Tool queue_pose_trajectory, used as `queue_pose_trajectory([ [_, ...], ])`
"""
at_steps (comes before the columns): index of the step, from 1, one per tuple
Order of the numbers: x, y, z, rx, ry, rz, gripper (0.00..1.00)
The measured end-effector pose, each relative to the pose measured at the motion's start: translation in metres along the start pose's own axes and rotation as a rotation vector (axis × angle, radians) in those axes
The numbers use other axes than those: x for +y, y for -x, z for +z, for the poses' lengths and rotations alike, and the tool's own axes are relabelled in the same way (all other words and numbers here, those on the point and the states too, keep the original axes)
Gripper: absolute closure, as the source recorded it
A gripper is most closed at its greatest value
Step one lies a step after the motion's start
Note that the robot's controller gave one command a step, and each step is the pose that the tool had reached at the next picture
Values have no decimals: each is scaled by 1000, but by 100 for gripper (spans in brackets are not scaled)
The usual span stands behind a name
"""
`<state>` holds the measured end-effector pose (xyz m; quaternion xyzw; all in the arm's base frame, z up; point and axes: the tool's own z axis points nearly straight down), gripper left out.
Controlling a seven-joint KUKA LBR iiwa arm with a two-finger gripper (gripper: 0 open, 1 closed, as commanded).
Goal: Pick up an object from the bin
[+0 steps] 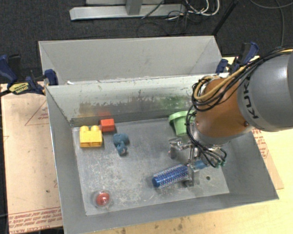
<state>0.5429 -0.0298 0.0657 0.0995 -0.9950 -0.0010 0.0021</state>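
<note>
My gripper (188,161) is low in the bin's right half, under the orange-covered wrist. Directly at its lower left lies a blue ribbed cylinder (169,178), like a hair roller, lengthwise along the floor near the front wall. The cylinder's right end reaches the gripper's tip; whether they touch I cannot tell. A light green cup-like thing (178,122) sits just behind the gripper against the back wall, partly covered by the wrist.
At the back left stand a yellow toy brick (90,136) and a small orange-red block (108,125). A small grey-blue figure (121,143) lies near them. A red ball (102,198) rests in the front left corner. The arm covers the bin's right side.
</note>
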Motion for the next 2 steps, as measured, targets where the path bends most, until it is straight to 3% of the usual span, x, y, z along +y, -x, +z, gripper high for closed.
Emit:
queue_pose_trajectory([
  [1,0,1,-3,-3,-2,-1,100],
  [2,20,40,-264,-16,-5,9,100],
])
